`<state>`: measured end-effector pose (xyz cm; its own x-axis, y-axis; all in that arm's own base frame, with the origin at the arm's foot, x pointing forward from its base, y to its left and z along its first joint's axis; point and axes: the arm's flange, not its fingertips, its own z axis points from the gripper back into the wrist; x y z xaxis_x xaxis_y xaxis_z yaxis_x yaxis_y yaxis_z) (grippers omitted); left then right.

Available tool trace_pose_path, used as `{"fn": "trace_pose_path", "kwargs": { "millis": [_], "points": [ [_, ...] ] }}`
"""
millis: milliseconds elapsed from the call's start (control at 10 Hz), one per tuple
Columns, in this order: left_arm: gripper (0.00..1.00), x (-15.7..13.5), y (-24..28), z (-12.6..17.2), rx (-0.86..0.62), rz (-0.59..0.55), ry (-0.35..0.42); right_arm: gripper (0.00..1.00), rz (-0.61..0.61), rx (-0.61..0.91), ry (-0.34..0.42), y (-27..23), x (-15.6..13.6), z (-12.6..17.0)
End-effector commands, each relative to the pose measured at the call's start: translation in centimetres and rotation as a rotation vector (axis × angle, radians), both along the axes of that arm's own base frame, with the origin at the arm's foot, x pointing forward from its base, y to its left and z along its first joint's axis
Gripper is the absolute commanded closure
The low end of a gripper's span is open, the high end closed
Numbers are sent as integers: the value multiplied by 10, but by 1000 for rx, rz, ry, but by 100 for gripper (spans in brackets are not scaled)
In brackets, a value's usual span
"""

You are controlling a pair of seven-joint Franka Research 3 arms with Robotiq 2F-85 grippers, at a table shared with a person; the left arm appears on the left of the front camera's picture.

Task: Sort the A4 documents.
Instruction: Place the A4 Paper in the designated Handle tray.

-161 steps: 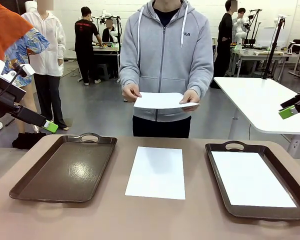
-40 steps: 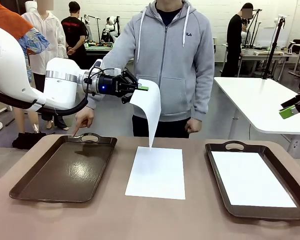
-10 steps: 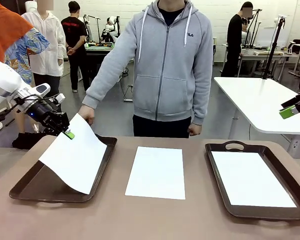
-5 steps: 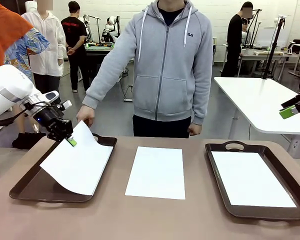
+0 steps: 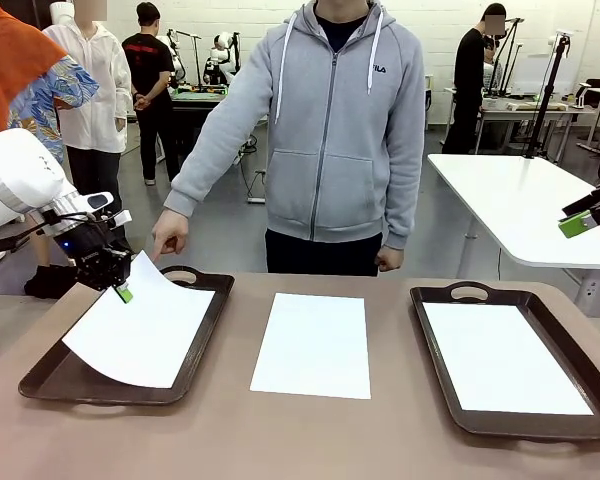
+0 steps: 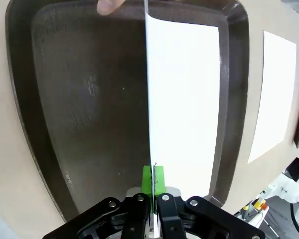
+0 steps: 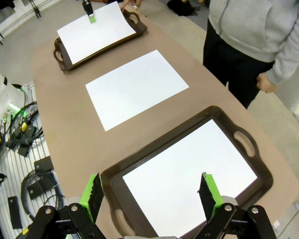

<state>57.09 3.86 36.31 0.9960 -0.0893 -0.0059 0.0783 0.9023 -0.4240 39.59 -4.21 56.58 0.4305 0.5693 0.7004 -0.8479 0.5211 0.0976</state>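
Near edge of the tan table top [image 5: 280, 440]: bare.

Left side: a dark brown rectangular plastic tray with handles [image 5: 40, 380]. A plain white A4 paper sheet [image 5: 145, 325] now lies mostly down across the tray floor, with its left edge lifted. The left gripper [image 5: 123, 292] has its green pads pinched tight on that edge. A second ago the sheet hung steeply and stood well off the tray. It has since come lower and flatter. Judgement: the placement is all but done and only the release is left.

Centre: a second white A4 sheet [image 5: 315, 343] lies flat on the bare table between the trays, unsorted.

Right side: a matching dark brown tray [image 5: 450, 400] with a white sheet [image 5: 505, 357] flat inside it. The right gripper [image 7: 152, 191] hangs high above this tray with its jaws spread wide and nothing in them. It has not shifted.

Far edge: a person in a grey zip hoodie [image 5: 325, 130] stands at the middle. One hand [image 5: 167, 232] points a finger down at the left tray's far handle, just beside the raised edge of the sheet.

Room beyond: grey floor, a white table [image 5: 520, 210] at right, and benches and other people farther back.
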Motion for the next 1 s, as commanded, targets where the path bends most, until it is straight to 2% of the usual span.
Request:
{"fn": "trace_pose_path", "kwargs": {
  "millis": [0,400,700,800,900],
  "points": [
    [99,-15,-10,-1,36,24,1,0,2,3,2,1,0,-1],
    [99,-8,-16,-12,64,30,0,0,2,3,2,1,0,-1],
    [99,-1,-15,-20,145,63,-26,0,2,3,2,1,0,-1],
    [83,-2,-16,-20,152,77,-30,0,2,3,2,1,0,-1],
    [80,-2,-15,-21,161,87,-34,0,2,3,2,1,0,-1]
  ]
}}
